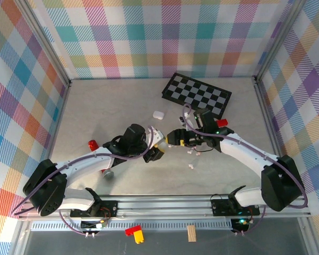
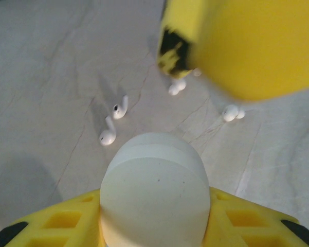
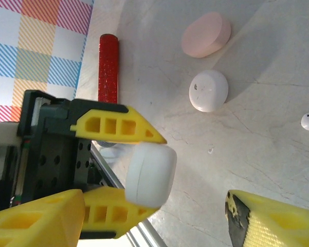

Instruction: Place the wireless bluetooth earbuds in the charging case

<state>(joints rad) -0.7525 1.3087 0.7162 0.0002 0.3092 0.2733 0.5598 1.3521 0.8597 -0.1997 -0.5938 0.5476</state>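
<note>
Charging case (image 3: pixel 150 177) pinched in the left fingers (image 3: pixel 136 131) (snug grip); right fingers (image 3: pixel 277 221) gape empty, earbuds (image 2: pixel 107 137) loose on the desk (image 2: pixel 41 77).

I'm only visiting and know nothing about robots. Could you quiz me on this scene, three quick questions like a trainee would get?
1. True or false: the left gripper is clamped on a white charging case.
2. In the right wrist view, what colour is the closed case lying next to the loose white case? A) pink B) blue C) black
3. Fill in: the right gripper has its jaws ____, with nothing between them.

Key:
1. True.
2. A, the pink case.
3. Open.
</note>
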